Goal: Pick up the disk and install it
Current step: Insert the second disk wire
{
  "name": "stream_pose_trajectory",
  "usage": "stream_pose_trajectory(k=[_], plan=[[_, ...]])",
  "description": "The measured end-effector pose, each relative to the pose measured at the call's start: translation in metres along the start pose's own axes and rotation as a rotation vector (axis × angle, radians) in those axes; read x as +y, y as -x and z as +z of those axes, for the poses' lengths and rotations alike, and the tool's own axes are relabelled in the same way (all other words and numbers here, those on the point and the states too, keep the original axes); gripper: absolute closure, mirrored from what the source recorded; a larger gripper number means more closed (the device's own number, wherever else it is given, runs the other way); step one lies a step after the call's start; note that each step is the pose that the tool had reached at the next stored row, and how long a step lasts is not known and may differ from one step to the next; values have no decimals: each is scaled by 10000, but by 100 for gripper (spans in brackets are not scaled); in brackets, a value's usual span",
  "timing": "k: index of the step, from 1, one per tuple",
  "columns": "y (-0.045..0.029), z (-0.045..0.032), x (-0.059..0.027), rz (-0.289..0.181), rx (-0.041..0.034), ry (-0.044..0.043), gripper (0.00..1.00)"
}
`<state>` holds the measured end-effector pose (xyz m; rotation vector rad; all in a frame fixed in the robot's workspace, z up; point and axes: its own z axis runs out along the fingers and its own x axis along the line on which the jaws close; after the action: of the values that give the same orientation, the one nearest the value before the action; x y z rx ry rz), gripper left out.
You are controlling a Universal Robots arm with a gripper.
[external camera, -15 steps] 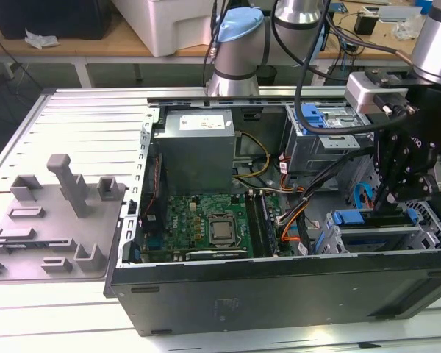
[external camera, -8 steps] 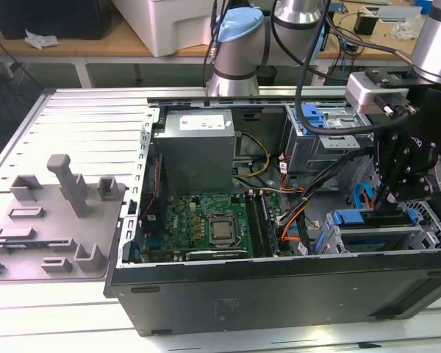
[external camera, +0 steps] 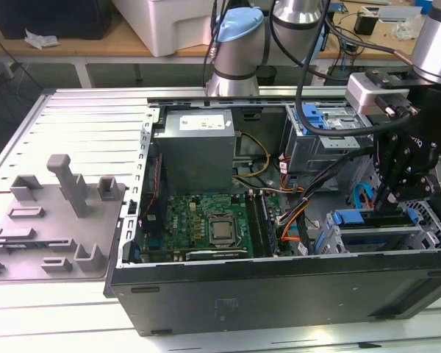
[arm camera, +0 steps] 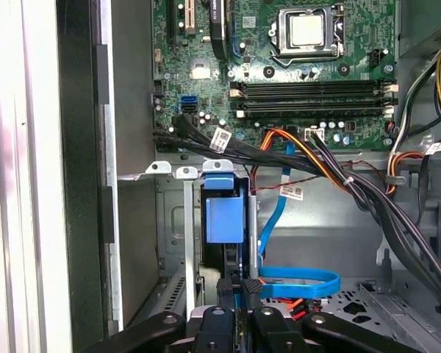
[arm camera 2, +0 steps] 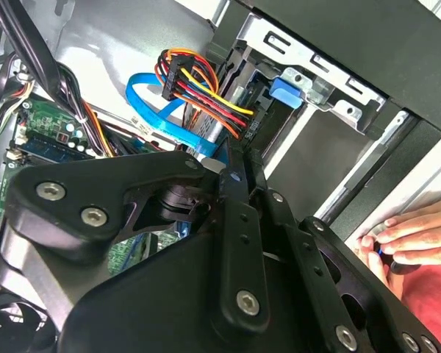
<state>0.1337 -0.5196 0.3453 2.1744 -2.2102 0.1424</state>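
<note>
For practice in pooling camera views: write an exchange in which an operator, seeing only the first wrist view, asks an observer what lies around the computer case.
Operator: Is anyone near the case?
Observer: Yes. In the second wrist view, a person's hands are beyond the case.
Operator: Where is the gripper overall?
Observer: In the exterior view, the gripper hangs over the drive cage at the exterior view's right.
Operator: Anything outside the case?
Observer: A grey holder plate lies beside it, on the exterior view's left.
</note>
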Motion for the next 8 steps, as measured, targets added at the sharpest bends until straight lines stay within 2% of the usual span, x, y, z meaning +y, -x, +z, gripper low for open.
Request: stream_pose_trajectory(k=[8], plan=[[0, 3, 0, -92, -5, -9, 84]])
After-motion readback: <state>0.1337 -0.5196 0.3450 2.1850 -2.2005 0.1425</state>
